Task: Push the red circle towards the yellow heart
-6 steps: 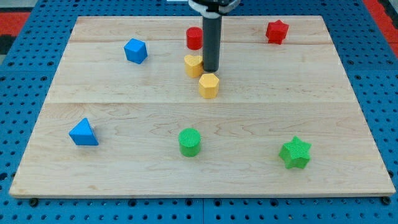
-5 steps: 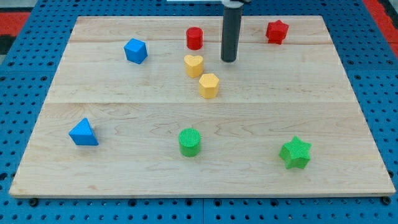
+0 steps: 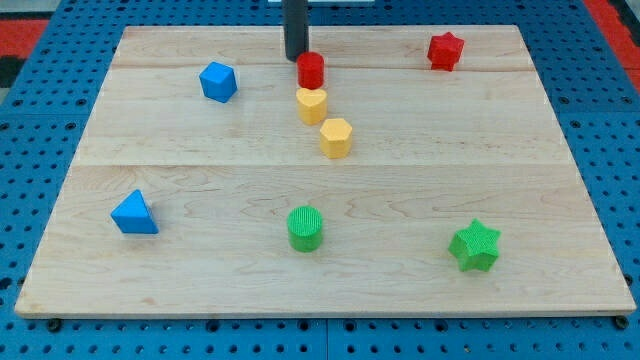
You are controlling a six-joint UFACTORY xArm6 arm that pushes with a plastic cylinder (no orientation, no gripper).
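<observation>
The red circle (image 3: 311,70) is a small red cylinder near the view's top centre. The yellow heart (image 3: 311,104) sits just below it, with no visible gap between them. My tip (image 3: 296,57) is at the red circle's upper left, close against or touching its edge. A yellow hexagon (image 3: 336,137) lies just below and right of the heart.
A blue cube (image 3: 218,81) is at the upper left, a red star (image 3: 445,50) at the upper right. A blue triangle (image 3: 133,213) is at the lower left, a green cylinder (image 3: 305,228) at bottom centre, a green star (image 3: 474,246) at the lower right.
My tip moved from beside the yellow blocks up and left, round to the red circle's upper left. The red circle has shifted slightly down towards the yellow heart.
</observation>
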